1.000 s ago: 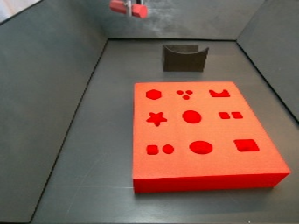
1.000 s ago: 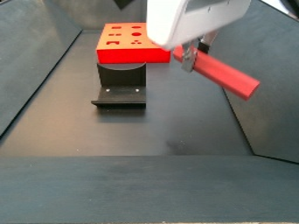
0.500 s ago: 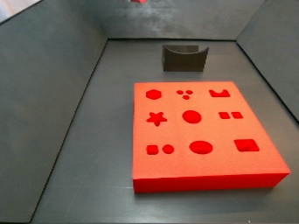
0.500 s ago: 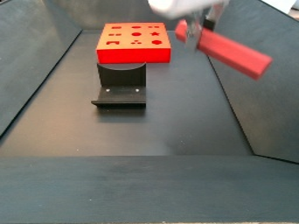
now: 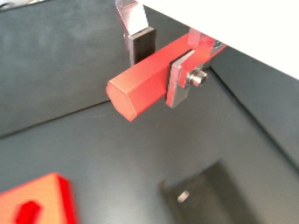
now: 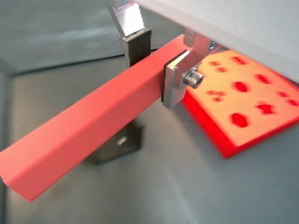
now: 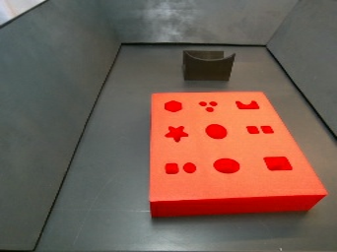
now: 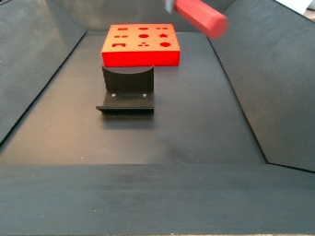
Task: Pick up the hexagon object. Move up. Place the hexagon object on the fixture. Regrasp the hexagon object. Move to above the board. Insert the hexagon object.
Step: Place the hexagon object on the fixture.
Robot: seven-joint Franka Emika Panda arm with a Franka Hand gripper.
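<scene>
While the gripper (image 5: 158, 59) hangs high above the floor, its jaws are clamped across the bar (image 6: 93, 117), one plate each side; most of the bar's length juts out past one side of the jaws, only a short stub past the other. Below the jaws in a wrist view lie the fixture (image 6: 121, 144) and the board (image 6: 243, 96). In a side view only the bar's end (image 8: 202, 16) shows at the frame's top; the gripper itself is out of shot there.

Risk, as judged: grip is off-centre, so the long overhang could lever the bar round between the pads during the carry, and it'd reach the fixture's notch (image 7: 207, 56) skewed or miss it.

Vs 0.5 s ago: bar sits higher in the side view, mostly gone from frame; board and fixture unmoved.
</scene>
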